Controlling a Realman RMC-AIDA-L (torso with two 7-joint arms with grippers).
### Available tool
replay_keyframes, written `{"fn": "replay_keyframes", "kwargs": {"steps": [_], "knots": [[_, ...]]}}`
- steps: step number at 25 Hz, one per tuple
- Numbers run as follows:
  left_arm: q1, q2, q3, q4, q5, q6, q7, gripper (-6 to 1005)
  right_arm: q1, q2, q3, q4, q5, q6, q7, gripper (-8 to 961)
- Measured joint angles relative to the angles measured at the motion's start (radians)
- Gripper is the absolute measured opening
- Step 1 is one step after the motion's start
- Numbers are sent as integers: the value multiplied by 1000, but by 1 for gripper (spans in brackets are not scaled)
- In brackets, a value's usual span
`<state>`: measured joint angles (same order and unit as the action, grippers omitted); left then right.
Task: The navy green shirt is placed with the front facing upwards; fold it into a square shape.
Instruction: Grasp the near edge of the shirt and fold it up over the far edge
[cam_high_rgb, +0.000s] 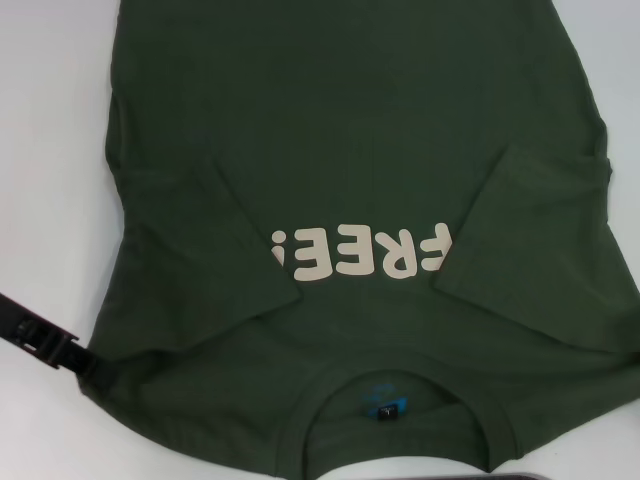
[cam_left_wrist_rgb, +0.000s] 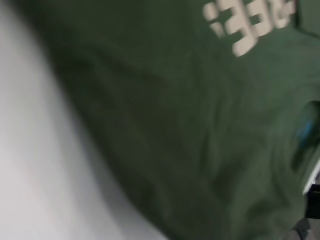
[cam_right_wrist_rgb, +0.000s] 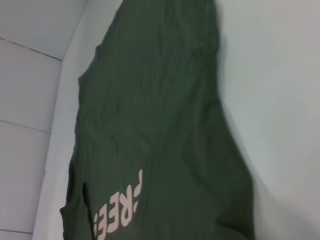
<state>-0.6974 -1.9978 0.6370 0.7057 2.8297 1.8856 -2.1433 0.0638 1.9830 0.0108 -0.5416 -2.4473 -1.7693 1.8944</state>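
Spread flat over a white table (cam_high_rgb: 50, 150): the navy green shirt (cam_high_rgb: 330, 130), front up, collar (cam_high_rgb: 400, 400) nearest the robot's body, hem end running off the far edge of the head view. Both short sleeves folded inward onto the chest, the left sleeve (cam_high_rgb: 215, 240) and the right sleeve (cam_high_rgb: 520, 230) each covering part of the cream block letters (cam_high_rgb: 365, 255), so that only "FREE" reads between them. Inside the collar, a small blue print (cam_high_rgb: 375, 395) and a black tag (cam_high_rgb: 385, 412), too small to read.

At the shirt's left shoulder edge, the left gripper (cam_high_rgb: 95, 368), a black arm slanting in from the view's left border, its tip at or under the cloth; fingers hidden, so cannot tell whether spread or closed. Left wrist view blurred: green cloth (cam_left_wrist_rgb: 190, 140), letters (cam_left_wrist_rgb: 250, 25), white table (cam_left_wrist_rgb: 30, 165).

Right gripper out of sight; only a dark sliver (cam_high_rgb: 560, 475) at the head view's lower border, cut off, not identifiable. Right wrist view: the shirt (cam_right_wrist_rgb: 160, 130) lengthwise on the table (cam_right_wrist_rgb: 280, 100), letters (cam_right_wrist_rgb: 120, 210) partly cut off.
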Motion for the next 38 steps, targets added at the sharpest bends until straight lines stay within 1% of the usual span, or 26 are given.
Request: {"fn": "replay_keyframes", "kwargs": {"steps": [7,15,18,22,26,29,31,32,33,38], "knots": [[-34,-8,-3,-25,-67,-14,35,35,58,-9,-4,0,0,-8,-1,74],[-40,-9,-6,-25,-135,-56,27,34,137,-14,-11,0,-5,-14,10,74],[-41,-5,-8,-18,-179,-60,19,34,169,-21,-12,0,-5,-13,24,73],[-51,3,-23,-1,-247,-68,-3,34,215,-25,-14,0,-6,-9,48,73],[-77,14,-45,12,-293,-90,-44,34,271,-30,-20,-1,-6,-4,71,73],[-103,17,-49,13,-319,-118,-69,34,318,-36,-23,-1,-6,8,81,73],[-123,15,-51,13,-325,-154,-81,34,348,-38,-28,-1,-6,20,91,74],[-123,15,-51,13,-325,-154,-81,34,362,-39,-30,-1,-5,27,95,74],[-151,10,-58,10,-340,-198,-90,34,377,-40,-33,-1,-3,36,100,74],[-187,7,-57,5,-390,-239,-93,34,457,-49,-59,-6,0,86,124,74]]}}
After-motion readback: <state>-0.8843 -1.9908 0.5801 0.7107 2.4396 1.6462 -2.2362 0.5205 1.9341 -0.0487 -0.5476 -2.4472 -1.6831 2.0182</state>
